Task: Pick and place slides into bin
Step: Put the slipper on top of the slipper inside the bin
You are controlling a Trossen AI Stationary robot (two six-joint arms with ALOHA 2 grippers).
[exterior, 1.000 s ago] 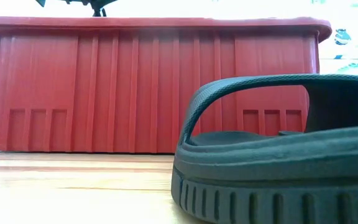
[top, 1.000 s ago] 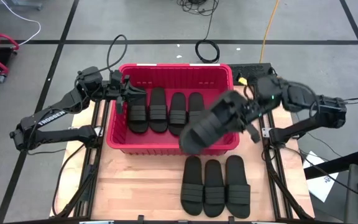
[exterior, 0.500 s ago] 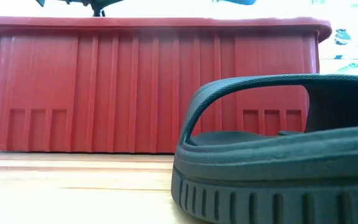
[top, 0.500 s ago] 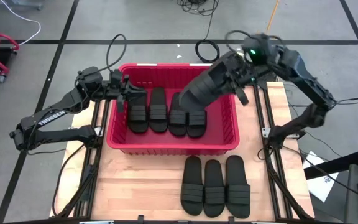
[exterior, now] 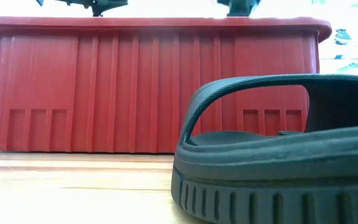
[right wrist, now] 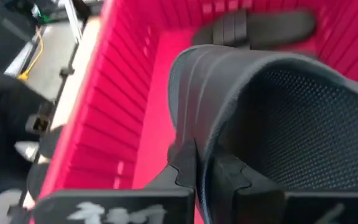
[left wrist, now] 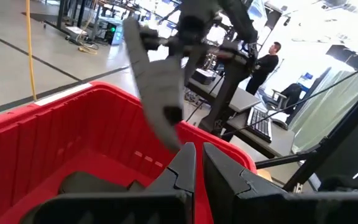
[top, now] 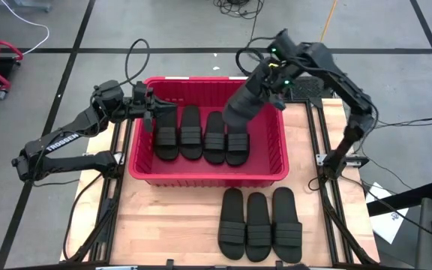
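So your bin [top: 210,171] holds four slides, three wait on the bench [top: 171,225] out front. Your right hand [top: 270,81], pinching a slide [top: 244,106], swung from the bin's front to its far right corner. That slide hangs over the bin, slanting down toward the left. Left hand [top: 153,112]'s pressed shut at the left wall.

Overhead view straight down, low view level at table-top, wrist views close; all share the bin [top: 208,176]

Matte rubbery black slides [top: 259,225] (ribbed straps), glossy red plastic bin [top: 208,171], pale wood table [top: 171,225].
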